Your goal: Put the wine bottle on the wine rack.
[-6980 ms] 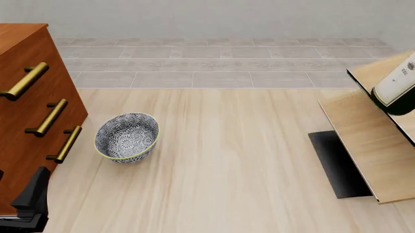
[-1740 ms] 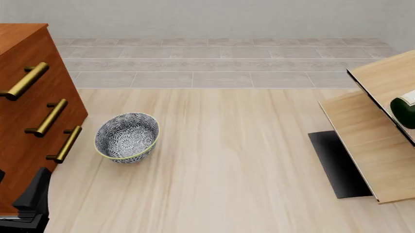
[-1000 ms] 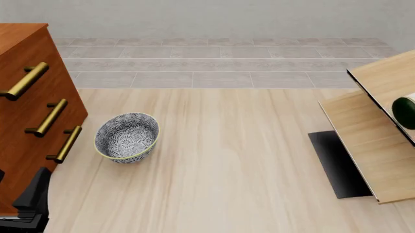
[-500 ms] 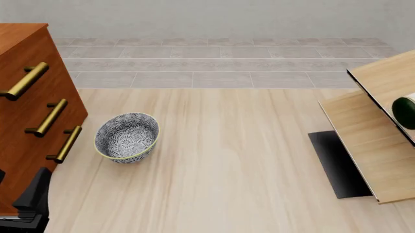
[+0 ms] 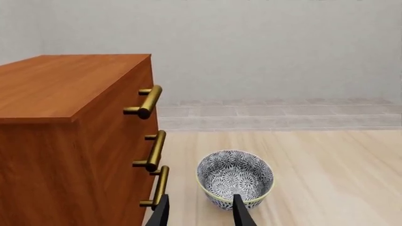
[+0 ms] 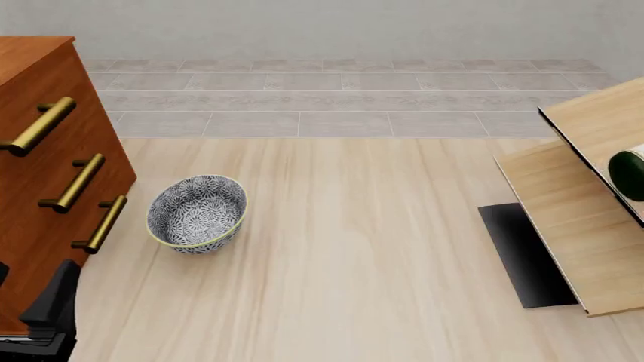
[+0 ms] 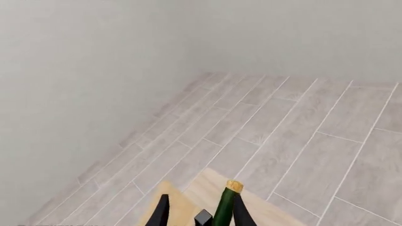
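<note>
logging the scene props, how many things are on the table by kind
wine bottle: 1
wine rack: 1
bowl: 1
drawer cabinet: 1
total: 4

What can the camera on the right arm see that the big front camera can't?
Only the right wrist view shows the wine bottle's tan cork and thin green neck, sitting between the right gripper's jaws.

Only the front view shows the patterned bowl, the drawer cabinet and the rack's black base plate.

Both show the bottle and the pale wood wine rack.
</note>
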